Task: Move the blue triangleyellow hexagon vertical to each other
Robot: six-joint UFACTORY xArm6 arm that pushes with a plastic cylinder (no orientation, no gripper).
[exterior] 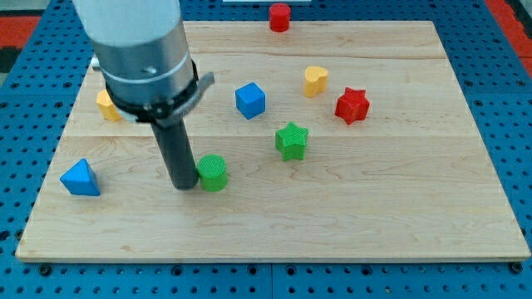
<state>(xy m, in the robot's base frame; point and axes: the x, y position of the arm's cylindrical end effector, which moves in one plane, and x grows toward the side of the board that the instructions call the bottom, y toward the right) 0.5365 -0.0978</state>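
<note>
No pincer exists on this arm; my tip (184, 186) touches the green cylinder (214, 173). Blue triangle (81, 178) lies left, while the yellow hexagon (107, 105) sits partly hidden above it, so they are probably nearly vertical already.

My tip (183, 186) seemingly touches the green cylinder (213, 173).

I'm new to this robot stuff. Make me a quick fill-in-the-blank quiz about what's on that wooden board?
1. My tip sits right beside the green ____.
2. The blue triangle lies near the view's ____ edge.
3. The block partly hidden behind the arm, the yellow hexagon, is coloured ____.
4. The red star sits to the view's right of the yellow ____.

Missing words: cylinder; left; yellow; heart
</note>
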